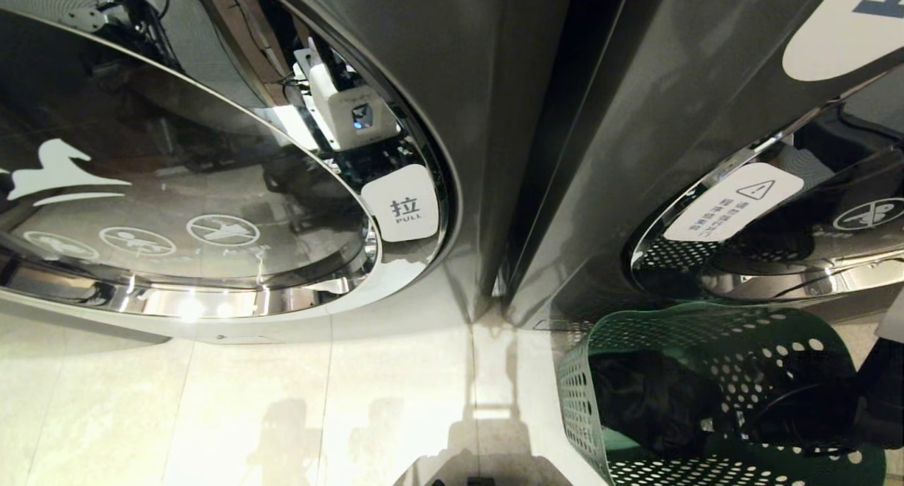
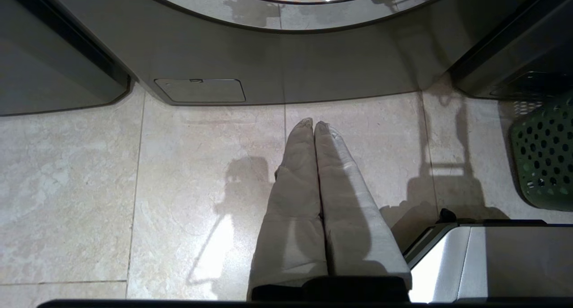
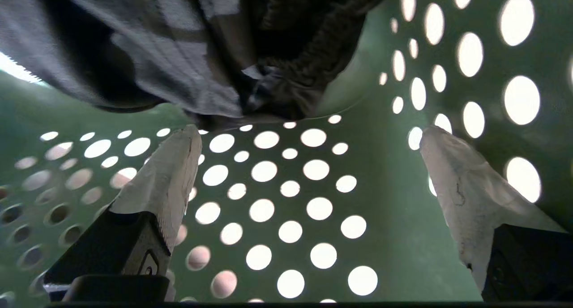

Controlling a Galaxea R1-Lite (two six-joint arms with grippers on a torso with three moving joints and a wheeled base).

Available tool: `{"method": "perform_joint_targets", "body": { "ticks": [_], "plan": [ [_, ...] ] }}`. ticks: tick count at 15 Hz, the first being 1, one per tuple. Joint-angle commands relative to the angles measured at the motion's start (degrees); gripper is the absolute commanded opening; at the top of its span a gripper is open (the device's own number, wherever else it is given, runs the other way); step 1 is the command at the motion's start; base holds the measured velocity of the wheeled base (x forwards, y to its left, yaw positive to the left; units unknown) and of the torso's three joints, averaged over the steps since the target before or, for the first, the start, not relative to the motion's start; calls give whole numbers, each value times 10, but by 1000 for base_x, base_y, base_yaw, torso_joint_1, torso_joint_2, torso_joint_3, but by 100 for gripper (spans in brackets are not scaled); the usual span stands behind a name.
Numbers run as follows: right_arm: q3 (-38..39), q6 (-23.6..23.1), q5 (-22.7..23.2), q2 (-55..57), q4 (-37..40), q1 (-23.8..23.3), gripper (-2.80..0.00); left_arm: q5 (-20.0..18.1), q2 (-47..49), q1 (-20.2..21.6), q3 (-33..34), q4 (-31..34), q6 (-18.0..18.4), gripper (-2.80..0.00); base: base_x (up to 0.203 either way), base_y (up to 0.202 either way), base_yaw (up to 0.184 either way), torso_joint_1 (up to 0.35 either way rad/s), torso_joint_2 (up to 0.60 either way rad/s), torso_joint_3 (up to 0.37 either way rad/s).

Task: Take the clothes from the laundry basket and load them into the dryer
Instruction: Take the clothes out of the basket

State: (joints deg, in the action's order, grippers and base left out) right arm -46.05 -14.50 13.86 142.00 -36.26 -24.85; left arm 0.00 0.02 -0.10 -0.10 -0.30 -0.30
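while the left gripper [image 2: 313, 125] hangs closed over floor tiles [image 2: 134, 187], the right gripper [image 3: 309, 133] gapes inside the basket [image 3: 380, 200] near clothes [image 3: 188, 53]

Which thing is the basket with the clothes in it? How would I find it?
Find the two big grey dryers standing side by side. On the pale tiled floor in front of the right-hand one sits the green laundry basket. It is the only green thing, full of round holes, with dark clothes inside.

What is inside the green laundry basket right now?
Dark clothes lie in the green laundry basket, grey and black fabric in the right wrist view. The right end effector is inside, open, holding nothing. Whatever lies beneath the pile is hidden.
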Motion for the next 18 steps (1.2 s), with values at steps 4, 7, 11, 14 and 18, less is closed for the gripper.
{"method": "perform_joint_targets", "body": {
  "ticks": [4, 7, 11, 14, 18],
  "plan": [
    [-50, -21, 3, 37, -3, -55, 0, 0, 0, 0, 0, 0, 0, -280, 0, 0, 0, 0, 0, 0],
    [-71, -30, 5, 43, -3, -69, 0, 1, 0, 0, 0, 0, 0, -280, 0, 0, 0, 0, 0, 0],
    [-51, -35, 48, 69, -3, -68, 0, 0, 0, 0, 0, 0, 0, -280, 0, 0, 0, 0, 0, 0],
    [-81, -39, 52, 105, -10, -69, 0, 0, 0, 0, 0, 0, 0, -280, 0, 0, 0, 0, 0, 0],
    [-139, -41, 79, 148, -44, -69, 0, 0, 0, 0, 0, 0, 0, -280, 0, 0, 0, 0, 0, 0]
  ]
}}
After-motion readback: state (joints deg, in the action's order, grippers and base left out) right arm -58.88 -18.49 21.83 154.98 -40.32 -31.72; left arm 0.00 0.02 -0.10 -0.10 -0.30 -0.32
